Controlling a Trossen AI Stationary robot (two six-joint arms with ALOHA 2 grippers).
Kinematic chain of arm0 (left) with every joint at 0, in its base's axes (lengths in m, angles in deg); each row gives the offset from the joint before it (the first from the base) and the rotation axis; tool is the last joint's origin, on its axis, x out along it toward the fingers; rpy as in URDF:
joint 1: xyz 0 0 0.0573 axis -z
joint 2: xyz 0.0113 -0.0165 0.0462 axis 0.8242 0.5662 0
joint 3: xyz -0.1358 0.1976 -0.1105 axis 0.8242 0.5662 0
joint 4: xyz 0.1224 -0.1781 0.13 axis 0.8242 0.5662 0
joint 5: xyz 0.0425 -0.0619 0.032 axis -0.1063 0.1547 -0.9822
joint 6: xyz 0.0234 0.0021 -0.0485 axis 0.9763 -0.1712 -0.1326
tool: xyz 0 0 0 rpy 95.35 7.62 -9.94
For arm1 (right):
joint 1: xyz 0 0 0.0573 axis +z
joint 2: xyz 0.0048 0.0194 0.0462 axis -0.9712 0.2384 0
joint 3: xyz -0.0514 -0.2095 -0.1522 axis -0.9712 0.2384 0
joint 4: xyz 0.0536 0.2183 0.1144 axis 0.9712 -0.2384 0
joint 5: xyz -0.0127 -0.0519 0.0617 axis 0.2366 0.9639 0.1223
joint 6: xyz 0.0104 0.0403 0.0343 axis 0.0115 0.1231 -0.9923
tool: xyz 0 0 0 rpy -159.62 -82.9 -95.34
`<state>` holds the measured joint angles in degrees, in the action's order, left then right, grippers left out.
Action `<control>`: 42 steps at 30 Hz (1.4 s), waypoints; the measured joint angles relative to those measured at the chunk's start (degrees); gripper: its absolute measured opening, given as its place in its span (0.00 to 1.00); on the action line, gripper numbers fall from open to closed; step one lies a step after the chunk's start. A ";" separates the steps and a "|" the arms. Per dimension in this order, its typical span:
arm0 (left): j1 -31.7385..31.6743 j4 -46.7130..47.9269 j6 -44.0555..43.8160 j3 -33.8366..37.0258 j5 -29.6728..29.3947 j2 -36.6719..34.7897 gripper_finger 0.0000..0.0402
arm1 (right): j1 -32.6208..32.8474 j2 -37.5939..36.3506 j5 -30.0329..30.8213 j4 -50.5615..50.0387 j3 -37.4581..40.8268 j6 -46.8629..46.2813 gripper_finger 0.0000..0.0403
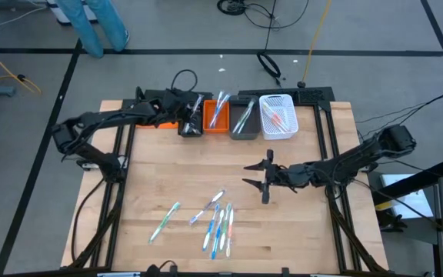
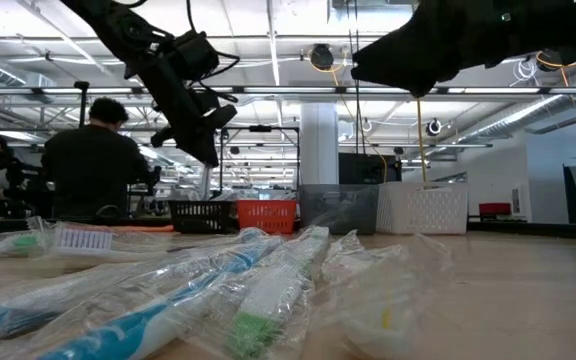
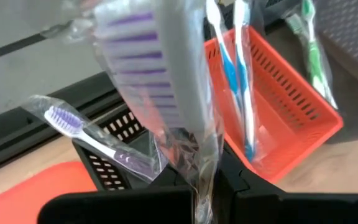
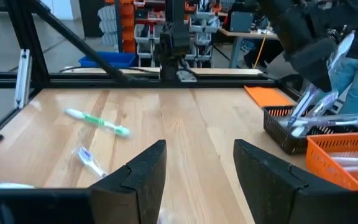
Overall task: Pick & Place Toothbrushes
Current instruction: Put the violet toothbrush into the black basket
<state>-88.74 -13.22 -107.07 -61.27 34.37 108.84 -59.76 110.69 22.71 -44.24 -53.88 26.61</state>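
Observation:
My left gripper (image 1: pixel 194 110) is over the black bin (image 1: pixel 191 128) at the table's far side, shut on a wrapped toothbrush with purple bristles (image 3: pixel 148 62). Another purple toothbrush (image 3: pixel 92 138) leans in the black bin. Blue toothbrushes (image 3: pixel 241 81) stand in the orange bin (image 1: pixel 215 117), and a green one (image 3: pixel 312 43) in the grey bin (image 1: pixel 243 120). Several wrapped toothbrushes (image 1: pixel 215 219) lie on the table's near middle, and one (image 1: pixel 164 221) lies to their left. My right gripper (image 1: pixel 256 175) is open and empty, right of centre above the table. My left gripper pinches the toothbrush by its clear wrapper (image 3: pixel 199 180) between its two fingers, near the head. The fingers slant down from the table's left. The brush head (image 3: pixel 148 62) sticks up above the fingers; I cannot tell whether the toothbrush touches the bin.
A white basket (image 1: pixel 278 117) with pink toothbrushes stands right of the grey bin. An orange mat (image 4: pixel 269 96) lies left of the black bin. A green toothbrush (image 4: pixel 98 122) and a wrapped one (image 4: pixel 89 158) lie ahead of my right gripper. People stand beyond the table (image 2: pixel 93 160).

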 joint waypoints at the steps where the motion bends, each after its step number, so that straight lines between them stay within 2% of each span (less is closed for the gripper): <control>1: -0.23 -0.04 0.01 0.00 0.25 0.28 0.02 | -0.09 0.31 0.01 0.30 0.01 0.10 0.44; 18: -0.93 0.40 0.13 0.00 4.19 4.46 0.02 | -0.35 1.28 0.07 2.23 0.01 0.28 0.43; 34: -0.79 0.31 -0.66 0.00 2.72 4.46 0.40 | -0.35 1.28 0.02 2.19 0.01 0.28 0.43; 42: -0.77 0.34 -0.60 0.00 2.15 4.46 0.48 | -0.35 1.28 0.00 1.79 0.01 -0.10 0.43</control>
<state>-89.51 -12.89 -107.66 -61.27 36.52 113.30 -60.11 111.97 22.71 -42.46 -53.87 26.51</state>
